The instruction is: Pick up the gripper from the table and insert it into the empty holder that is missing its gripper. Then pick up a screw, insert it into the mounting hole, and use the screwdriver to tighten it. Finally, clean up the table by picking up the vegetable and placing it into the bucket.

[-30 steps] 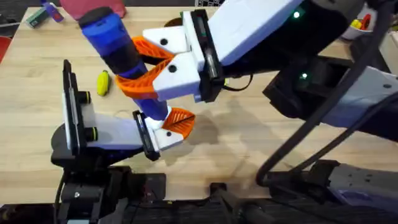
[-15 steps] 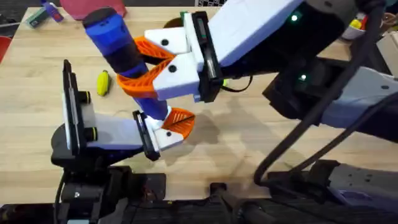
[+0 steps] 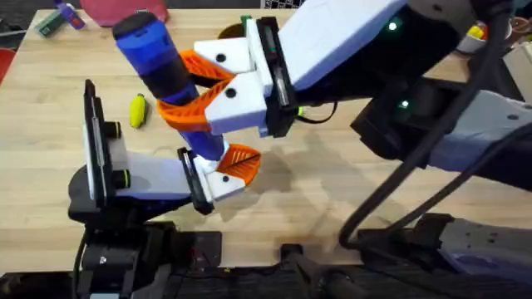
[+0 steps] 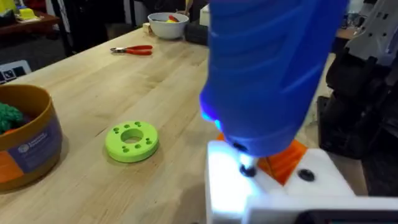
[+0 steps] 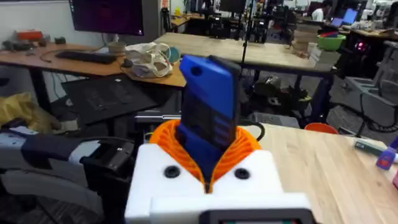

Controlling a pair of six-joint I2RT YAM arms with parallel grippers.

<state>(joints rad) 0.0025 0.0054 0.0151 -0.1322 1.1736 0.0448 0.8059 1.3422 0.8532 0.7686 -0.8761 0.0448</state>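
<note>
My right gripper [image 3: 181, 88] reaches across the table and is shut on the blue screwdriver [image 3: 154, 56], its orange pads on both sides of the barrel. The screwdriver [image 4: 273, 68] stands nearly upright. Its thin tip rests in a mounting hole of the white holder [image 4: 273, 186]. The orange gripper [image 3: 241, 158] sits in that holder [image 3: 223, 181] at the end of my left arm. In the right wrist view the screwdriver [image 5: 208, 106] rises between the orange pads [image 5: 239, 152]. The yellow vegetable [image 3: 138, 110] lies on the table to the left. The bucket [image 4: 25, 146] holds a green toy.
A green ring [image 4: 132, 140] lies on the wood beside the bucket. Red-handled pliers [image 4: 134, 50] and a white bowl [image 4: 168, 25] sit farther off. A black-and-white frame [image 3: 98, 145] stands at the left front. Small items [image 3: 58, 18] lie at the back left corner.
</note>
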